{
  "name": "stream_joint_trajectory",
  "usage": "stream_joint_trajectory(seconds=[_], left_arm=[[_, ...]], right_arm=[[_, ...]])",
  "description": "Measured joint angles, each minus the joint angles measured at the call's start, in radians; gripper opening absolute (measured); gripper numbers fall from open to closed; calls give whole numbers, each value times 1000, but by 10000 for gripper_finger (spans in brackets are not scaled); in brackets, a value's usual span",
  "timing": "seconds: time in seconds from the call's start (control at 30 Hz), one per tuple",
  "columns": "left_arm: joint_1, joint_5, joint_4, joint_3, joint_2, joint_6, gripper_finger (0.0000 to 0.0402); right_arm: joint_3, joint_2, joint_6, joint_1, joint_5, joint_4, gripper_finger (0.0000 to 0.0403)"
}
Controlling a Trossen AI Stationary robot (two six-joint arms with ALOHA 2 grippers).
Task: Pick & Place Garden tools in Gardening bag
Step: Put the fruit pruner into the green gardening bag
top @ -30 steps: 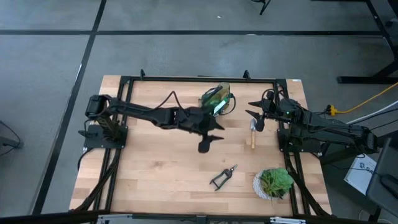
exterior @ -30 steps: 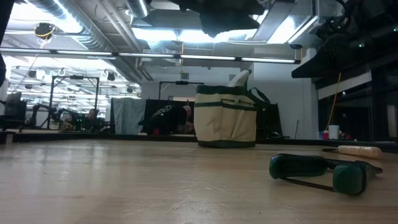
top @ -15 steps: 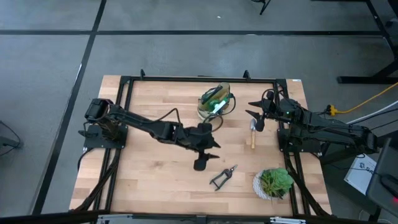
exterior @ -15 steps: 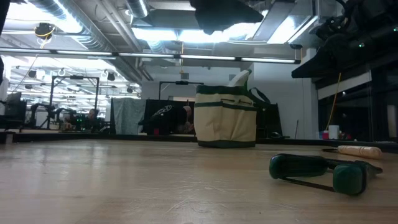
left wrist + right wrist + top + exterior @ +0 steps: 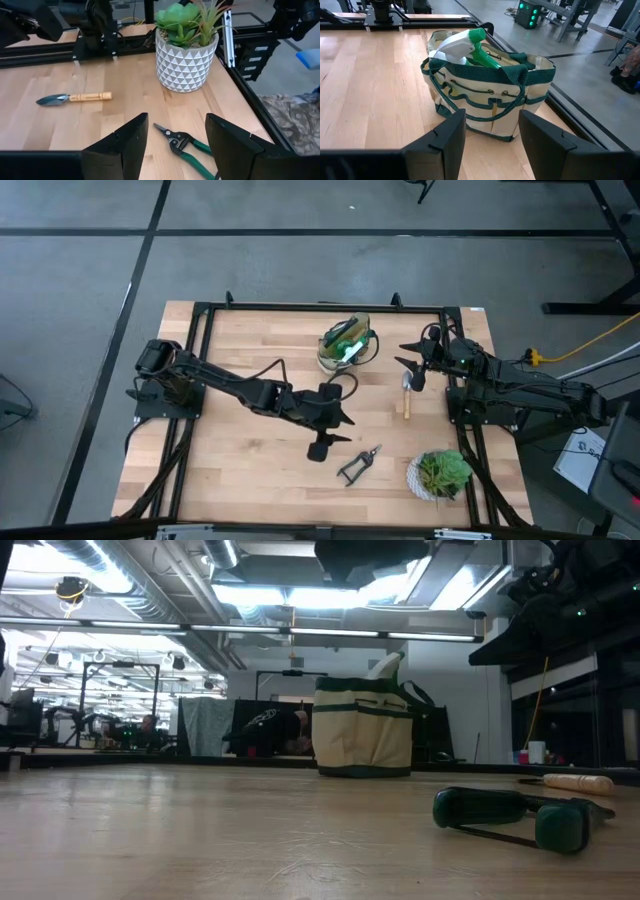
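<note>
The beige gardening bag (image 5: 347, 343) with green trim stands at the far middle of the table, and the green spray bottle (image 5: 470, 42) sticks out of its open top. The green-handled pruning shears (image 5: 358, 465) lie flat near the front edge. The wooden-handled trowel (image 5: 405, 395) lies flat right of centre. The rake is hidden. My left gripper (image 5: 338, 430) is open and empty, in the air just left of and beyond the shears (image 5: 185, 146). My right gripper (image 5: 403, 355) is open and empty, right of the bag.
A green plant in a white patterned pot (image 5: 440, 473) stands at the near right corner, just right of the shears. Black frame rails (image 5: 320, 307) run along the table's edges. The bag (image 5: 363, 730), the shears (image 5: 520, 815) and the trowel handle (image 5: 575, 782) also show in the low view.
My left gripper has gone from beside the bag toward the table's near edge, closer to the pruning shears. The bag, the shears, the trowel and my right arm have kept still.
</note>
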Motion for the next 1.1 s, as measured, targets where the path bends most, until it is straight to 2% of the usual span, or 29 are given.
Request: stream_joint_trajectory(seconds=[0.43,0.87,1.1], left_arm=[[3,-10,94,0,0,67,194],[-12,-21,96,-19,-1,-76,189],[-27,-119,73,-40,-1,-184,188]], right_arm=[[0,0,0,0,0,0,185],[0,0,0,0,0,0,185],[0,0,0,0,0,0,185]])
